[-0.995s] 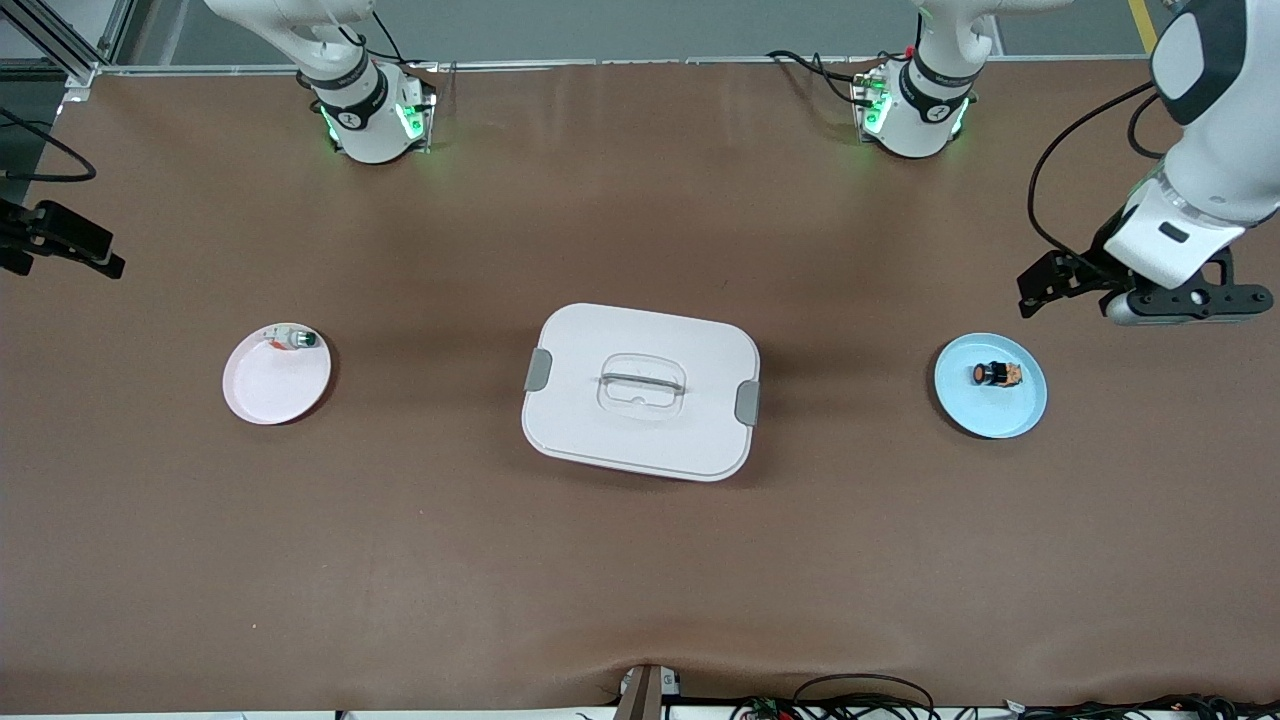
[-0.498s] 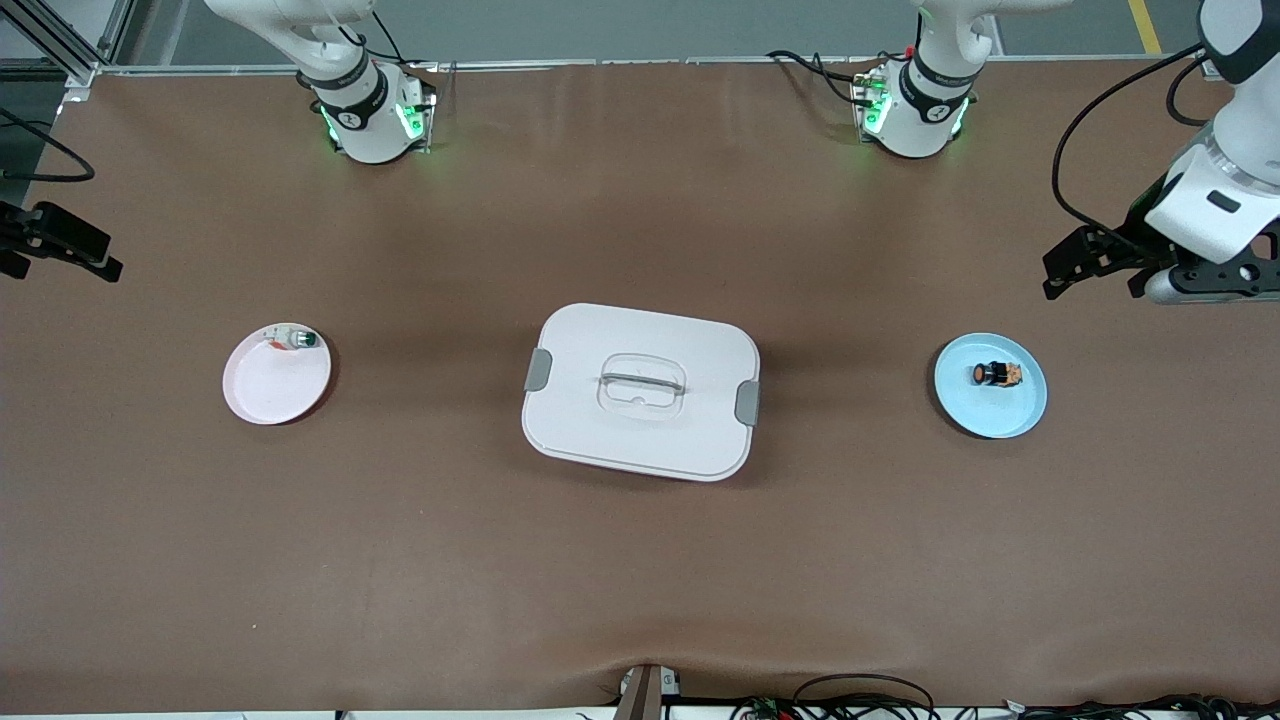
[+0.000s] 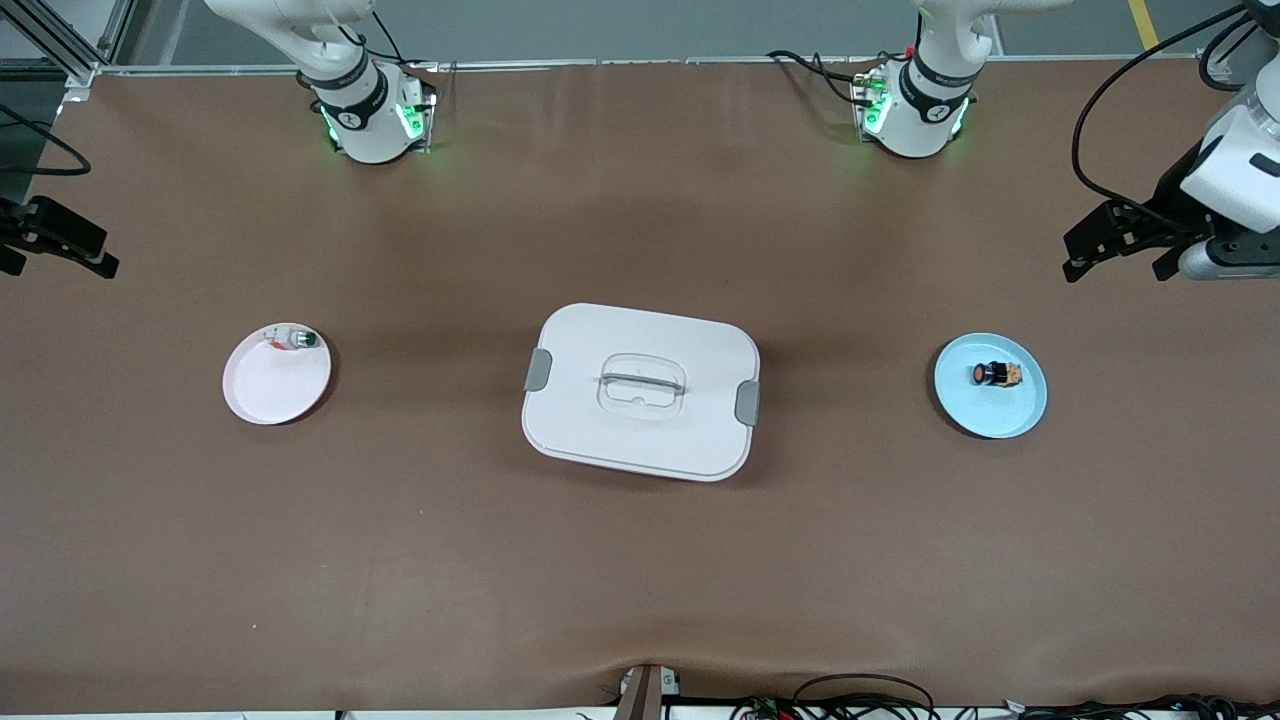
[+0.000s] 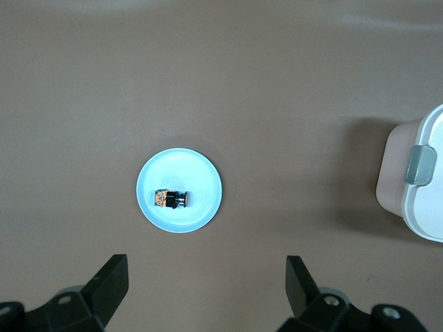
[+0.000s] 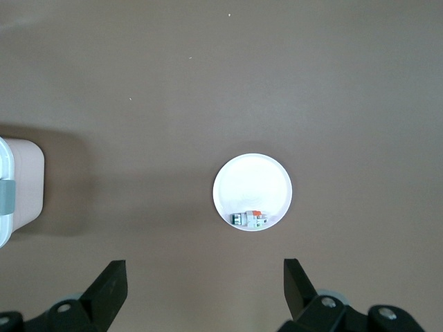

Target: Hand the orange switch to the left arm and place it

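Observation:
The orange switch (image 3: 997,374) lies on its side on a small blue plate (image 3: 990,405) toward the left arm's end of the table; the left wrist view shows the switch (image 4: 172,199) too. The white box (image 3: 640,390) stands mid-table with grey side clips. My left gripper (image 3: 1114,270) hangs open and empty over bare table off the blue plate's rim, and its fingers (image 4: 111,277) frame only tabletop. My right gripper (image 3: 60,262) hangs open and empty over the table's edge at the right arm's end, apart from everything.
A pink plate (image 3: 275,385) toward the right arm's end holds a tiny white-and-green component (image 3: 293,339), which the right wrist view shows (image 5: 249,219) as well. Each wrist view catches one clipped end of the box (image 4: 422,180) (image 5: 17,190). Brown tabletop surrounds the box.
The left gripper has risen straight up. The right gripper stayed where it was. Plates, switch and box stayed put.

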Robot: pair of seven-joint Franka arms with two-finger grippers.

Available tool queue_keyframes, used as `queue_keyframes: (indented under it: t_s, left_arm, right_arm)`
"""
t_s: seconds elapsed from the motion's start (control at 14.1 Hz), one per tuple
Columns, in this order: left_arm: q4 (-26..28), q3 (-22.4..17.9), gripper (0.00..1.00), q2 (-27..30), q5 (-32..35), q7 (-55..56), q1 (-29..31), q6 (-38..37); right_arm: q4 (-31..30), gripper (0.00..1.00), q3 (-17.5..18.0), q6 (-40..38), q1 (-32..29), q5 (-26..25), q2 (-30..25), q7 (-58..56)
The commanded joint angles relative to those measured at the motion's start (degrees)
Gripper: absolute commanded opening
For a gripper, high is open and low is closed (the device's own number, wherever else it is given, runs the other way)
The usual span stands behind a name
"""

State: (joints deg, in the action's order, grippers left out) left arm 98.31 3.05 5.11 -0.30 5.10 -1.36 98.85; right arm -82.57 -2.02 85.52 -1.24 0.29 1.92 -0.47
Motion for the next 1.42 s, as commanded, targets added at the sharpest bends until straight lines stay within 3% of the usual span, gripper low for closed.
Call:
queue_keyframes:
  t_s: [0.0, 0.36, 1.35]
  left_arm:
    - [-1.0, -0.3, 1.00, 0.5, -1.2, -1.6, 0.5, -1.2]
    - [-1.0, 0.1, 1.00, 1.2, -0.8, -1.5, 0.7, -5.6]
    - [-2.4, -0.2, 1.00, 0.2, -0.8, -7.6, 0.7, -5.7]
  right_arm:
    - [-1.2, 1.00, 0.0, 0.7, 0.3, -0.1, -1.3, -0.1]
    - [-1.3, 1.00, -0.1, 0.7, 0.3, -0.1, -1.6, -0.1]
    - [-1.3, 1.00, -0.3, 0.5, 0.2, 1.3, -1.7, -0.1]
